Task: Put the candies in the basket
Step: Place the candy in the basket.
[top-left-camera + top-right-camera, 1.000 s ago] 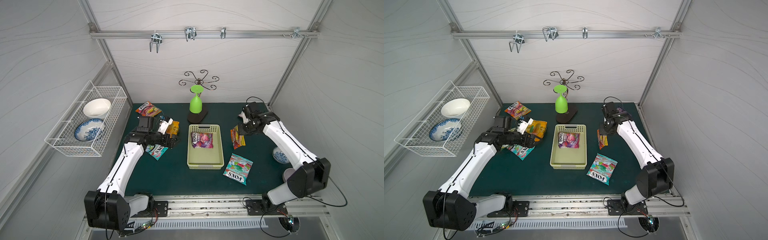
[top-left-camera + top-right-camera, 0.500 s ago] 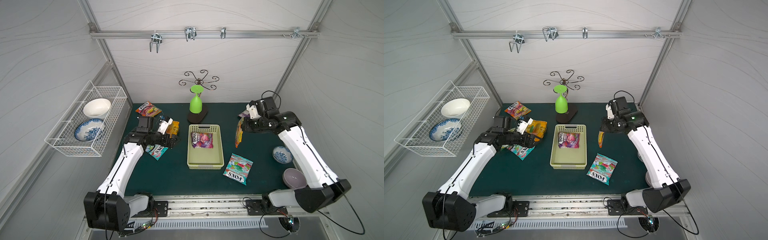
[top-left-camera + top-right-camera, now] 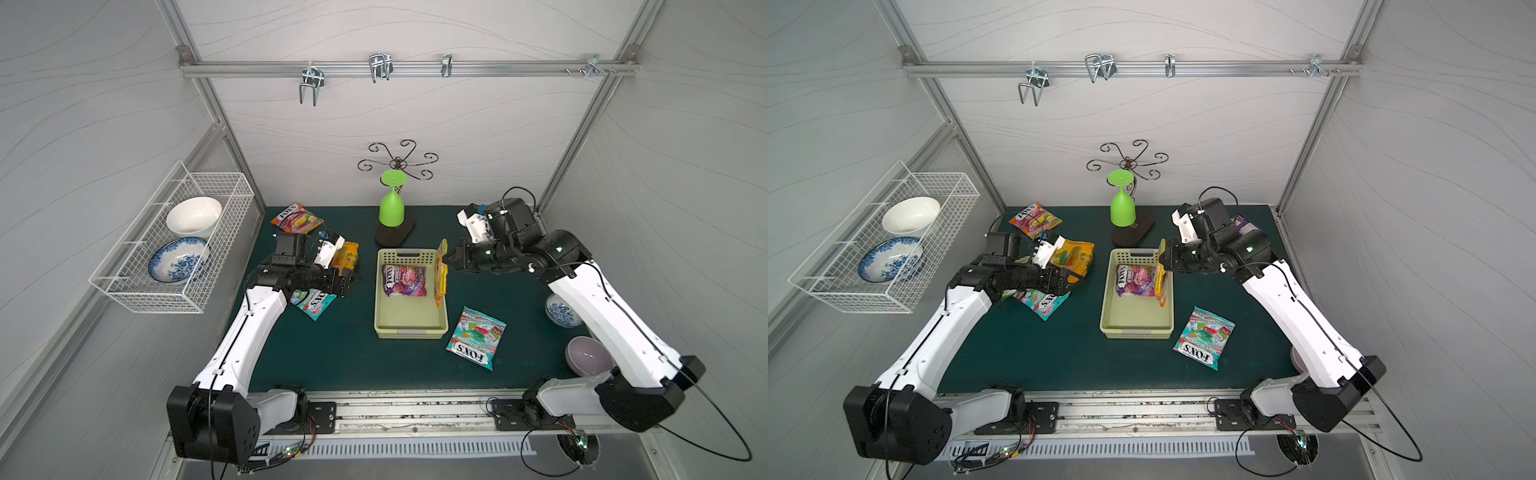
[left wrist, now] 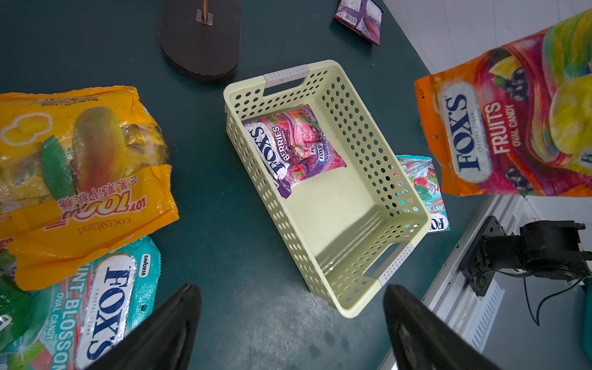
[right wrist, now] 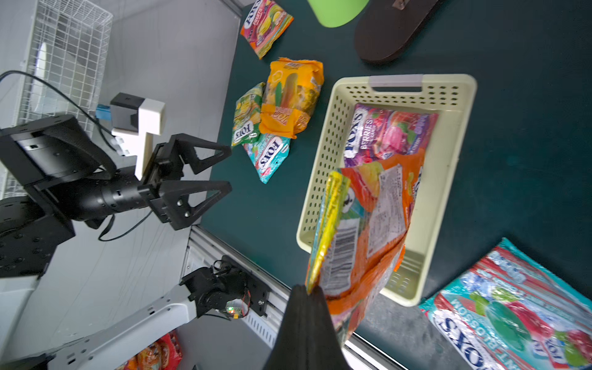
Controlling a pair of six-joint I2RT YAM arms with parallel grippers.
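Observation:
The pale yellow-green basket [image 3: 411, 328] stands mid-table with a purple berries candy bag [image 3: 403, 280] lying flat at its far end. My right gripper [image 3: 446, 259] is shut on the top edge of an orange fruits candy bag [image 5: 368, 224], which hangs over the basket's right wall. My left gripper [image 4: 291, 288] hovers open and empty left of the basket. By it lie a yellow-orange mango bag [image 3: 347, 257], a green bag [image 5: 248, 115] and a teal mint bag [image 3: 316, 301]. More candies: an orange bag [image 3: 296, 217] back left, a teal mint bag [image 3: 476, 338] right of the basket, a purple bag [image 3: 1244, 224] back right.
A white wire rack [image 3: 174, 245] with two bowls hangs on the left wall. An upturned green glass [image 3: 391, 210] hangs on a stand with a dark base [image 3: 395, 235] behind the basket. A blue-patterned bowl [image 3: 563, 311] and a lilac bowl [image 3: 588, 357] sit under the right arm.
My right arm has lifted the orange bag off the mat and carried it left, to over the basket's right wall. The left arm has stayed where it was.

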